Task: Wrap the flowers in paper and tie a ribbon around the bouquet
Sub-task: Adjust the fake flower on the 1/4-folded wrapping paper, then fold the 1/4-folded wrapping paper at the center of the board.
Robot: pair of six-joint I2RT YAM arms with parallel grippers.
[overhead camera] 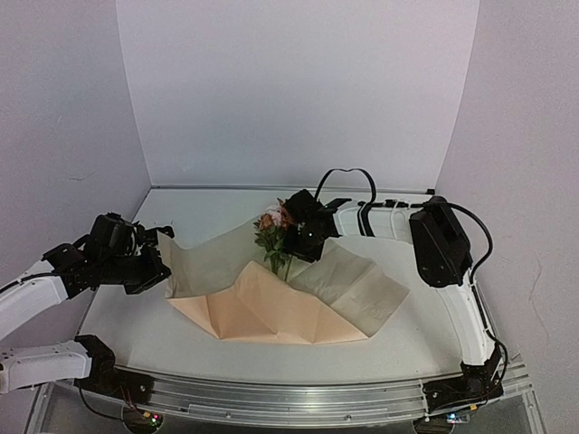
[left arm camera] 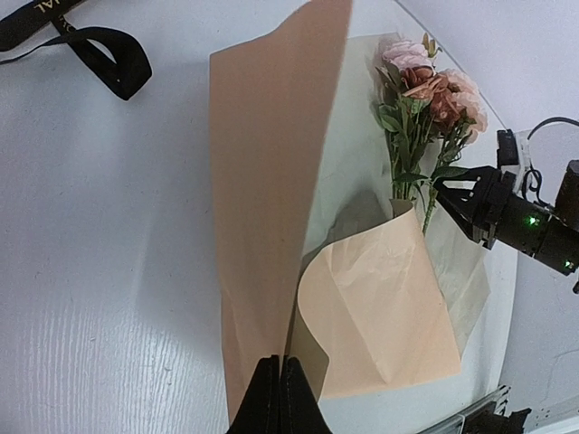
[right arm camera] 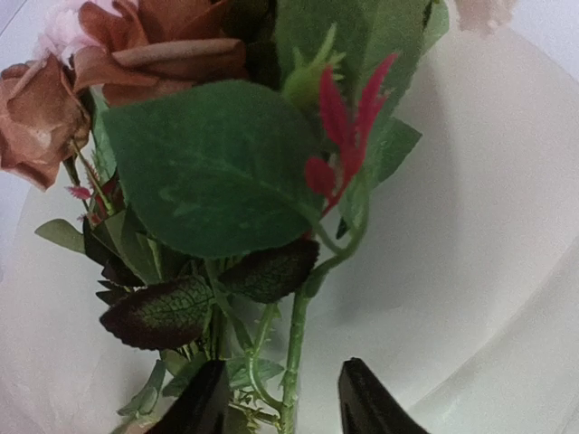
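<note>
Left wrist view: left gripper (left arm camera: 276,393) pinches the paper (left arm camera: 271,181) at its lifted left edge; flowers (left arm camera: 425,99) lie in its fold, right gripper (right arm camera: 282,366) spread around their stems; ribbon (left arm camera: 99,59) lies apart on open table (left arm camera: 109,271).

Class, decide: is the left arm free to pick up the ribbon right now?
Probably not: the left gripper is shut on the paper; the ribbon lies apart, unobstructed.

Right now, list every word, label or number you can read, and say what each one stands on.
"VAL": light letters on the black ribbon, cut off at the picture's edge; any further lettering is out of view.
No text shows on the paper or the flowers.
</note>
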